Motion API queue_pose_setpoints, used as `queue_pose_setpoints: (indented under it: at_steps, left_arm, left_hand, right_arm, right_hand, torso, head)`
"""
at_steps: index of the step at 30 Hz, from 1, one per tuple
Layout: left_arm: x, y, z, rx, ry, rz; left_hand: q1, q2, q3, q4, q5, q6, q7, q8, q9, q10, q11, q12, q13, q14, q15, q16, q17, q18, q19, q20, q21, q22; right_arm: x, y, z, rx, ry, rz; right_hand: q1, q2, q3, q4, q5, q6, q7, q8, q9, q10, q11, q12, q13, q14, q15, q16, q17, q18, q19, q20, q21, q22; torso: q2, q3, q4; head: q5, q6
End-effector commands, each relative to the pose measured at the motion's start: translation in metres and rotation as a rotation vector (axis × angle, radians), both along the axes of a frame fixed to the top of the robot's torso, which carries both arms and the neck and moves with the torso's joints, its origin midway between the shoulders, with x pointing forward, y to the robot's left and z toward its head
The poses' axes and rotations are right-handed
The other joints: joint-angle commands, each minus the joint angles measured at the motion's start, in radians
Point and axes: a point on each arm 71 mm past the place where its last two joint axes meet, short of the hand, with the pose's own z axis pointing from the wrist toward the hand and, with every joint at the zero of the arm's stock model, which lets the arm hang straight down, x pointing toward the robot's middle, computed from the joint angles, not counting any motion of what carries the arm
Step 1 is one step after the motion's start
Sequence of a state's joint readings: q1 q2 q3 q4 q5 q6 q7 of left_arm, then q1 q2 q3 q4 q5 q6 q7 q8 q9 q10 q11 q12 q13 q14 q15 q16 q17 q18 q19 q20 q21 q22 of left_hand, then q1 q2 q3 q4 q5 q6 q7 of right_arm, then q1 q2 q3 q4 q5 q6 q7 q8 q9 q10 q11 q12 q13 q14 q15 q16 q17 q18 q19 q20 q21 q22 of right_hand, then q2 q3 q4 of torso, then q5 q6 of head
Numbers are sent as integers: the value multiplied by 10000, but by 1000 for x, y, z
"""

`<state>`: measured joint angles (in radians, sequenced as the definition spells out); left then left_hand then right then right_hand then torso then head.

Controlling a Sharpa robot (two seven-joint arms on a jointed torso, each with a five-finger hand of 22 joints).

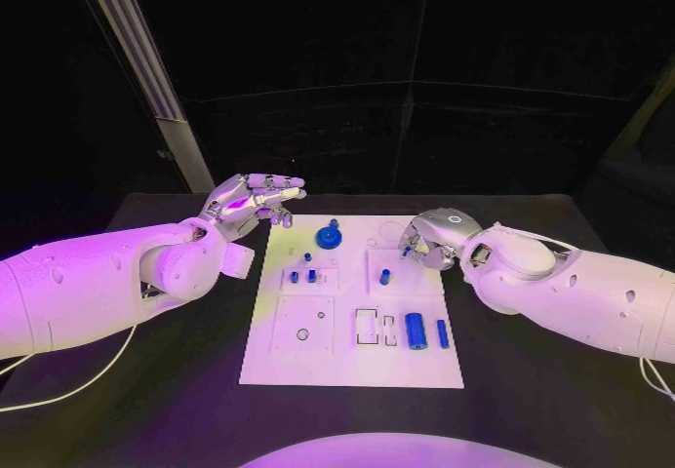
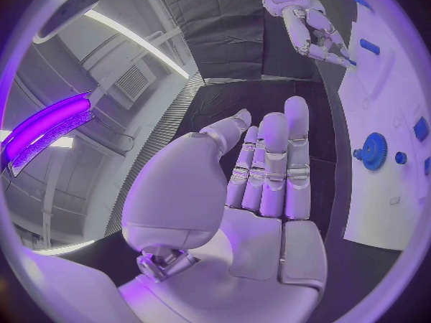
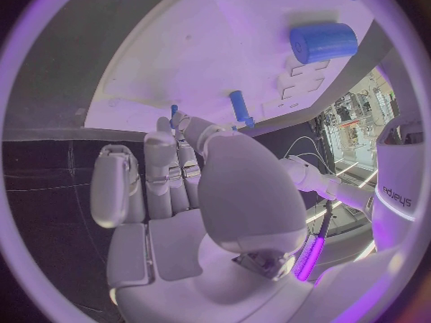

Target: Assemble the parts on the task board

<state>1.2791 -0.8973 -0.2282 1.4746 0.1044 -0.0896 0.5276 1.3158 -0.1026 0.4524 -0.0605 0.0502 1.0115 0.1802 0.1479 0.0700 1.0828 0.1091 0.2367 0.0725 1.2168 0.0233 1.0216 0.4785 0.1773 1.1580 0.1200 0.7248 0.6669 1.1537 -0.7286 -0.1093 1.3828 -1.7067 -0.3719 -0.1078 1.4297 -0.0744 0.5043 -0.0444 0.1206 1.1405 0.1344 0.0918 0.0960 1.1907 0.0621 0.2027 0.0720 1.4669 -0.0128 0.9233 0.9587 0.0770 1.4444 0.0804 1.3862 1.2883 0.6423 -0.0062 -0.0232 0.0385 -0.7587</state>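
**Both robot hands at the far end of the board**

The white task board [image 1: 282,361] lies in the middle of the black surface [image 1: 535,390], and places below are given from it.

The left robot hand [image 1: 254,202] hovers off the board's far left corner, fingers stretched out and close together, nothing in it. The left wrist view shows the same – an open palm with the fingers [image 2: 269,165] side by side and the board's edge beside them.

The right robot hand [image 1: 429,239] sits over the board's far right corner with its fingers curled downward. In the right wrist view a thin blue pin [image 3: 174,112] stands right at its fingertips [image 3: 184,122] – whether it is pinched or merely touched I cannot tell.

On the board, a blue gear [image 1: 328,235] sits near the far edge, left of centre. Two short blue pegs [image 1: 302,276] stand in a square block on the left half, and one blue peg [image 1: 384,277] stands in the block on the right half. Nearer the robot on the right half lie a thick blue cylinder [image 1: 416,331] and, just beside it, a thin blue rod [image 1: 442,333].
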Motion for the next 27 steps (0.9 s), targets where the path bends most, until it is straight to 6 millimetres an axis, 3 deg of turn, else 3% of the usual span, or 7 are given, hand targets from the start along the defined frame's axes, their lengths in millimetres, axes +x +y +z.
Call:
queue_pose_setpoints:
  at_steps: [1, 8, 11, 15, 19, 27]
  left_arm:
    - [0, 1, 1, -109, -41, -57]
    - [2, 2, 1, -86, -54, -13]
    - [2, 2, 1, -86, -61, -16]
    - [2, 0, 1, -101, -56, -64]
    - [2, -3, 1, -120, -50, -124]
    - [4, -8, 1, -140, -70, -201]
  left_hand:
    - [-8, 96, -43, 1, 32, 18, 21, 45, -12, -15, 1, 34, -11, -47, -11, -63, -9, 62, -66, 26, -36, -9]
    - [-8, 96, -43, 1, 32, 18, 21, 45, -12, -15, 1, 34, -11, -47, -11, -63, -9, 62, -66, 26, -36, -9]
    - [-8, 96, -43, 1, 32, 18, 21, 45, -12, -15, 1, 34, -11, -47, -11, -63, -9, 62, -66, 26, -36, -9]
    - [-15, 111, -65, 8, 32, 12, 22, 47, -13, -25, 4, 42, -14, -53, -8, -66, -19, 61, -65, 29, -53, -20]
    - [-15, 111, -65, 8, 32, 12, 22, 47, -13, -25, 4, 42, -14, -53, -8, -66, -19, 61, -65, 29, -53, -20]
    - [-15, 111, -65, 8, 32, 12, 22, 47, -13, -25, 4, 42, -14, -53, -8, -66, -19, 61, -65, 29, -53, -20]
  right_arm:
    - [-4, -1, 7, 561, -184, -114]
    - [-22, 10, 18, 1158, -151, 259]
    - [-29, 23, 27, 1470, -176, 565]
    - [-38, 42, 35, 1750, -133, 1038]
    - [-44, 57, 38, 1864, -118, 1426]
    - [-52, 87, 39, 1941, 100, 2153]
  right_hand:
    - [-87, -22, 59, 4, 52, 62, 20, -32, 10, 76, 19, -67, -1, 216, -93, 68, 22, -182, 90, -3, 78, 46]
    - [-104, -32, 75, -13, 71, 69, 21, -37, 13, 88, 19, -77, 1, 229, -94, 143, 79, -196, 117, -2, 133, 124]
    - [-110, -33, 81, -17, 77, 69, 23, -40, 13, 90, 20, -82, 1, 234, -94, 165, 95, -202, 129, -2, 154, 154]
    - [-123, -31, 100, -28, 94, 68, 27, -49, 13, 91, 23, -96, 1, 241, -93, 187, 102, -208, 140, 0, 182, 191]
    - [-123, -27, 117, -40, 110, 63, 30, -57, 13, 89, 25, -106, 1, 244, -92, 201, 107, -209, 141, 1, 192, 202]
    - [-130, -23, 139, -58, 131, 61, 35, -65, 13, 95, 29, -117, 3, 254, -90, 267, 158, -218, 158, 3, 229, 254]
  torso:
    - [-2, 1, -4]
    - [0, -9, -12]
    - [11, -6, 19]
    - [17, -7, 38]
    - [22, -31, 50]
    - [31, -38, 25]
  head:
    - [12, 2]
    - [86, 25]
    - [113, 35]
    - [178, -10]
    - [254, -70]
    - [581, -197]
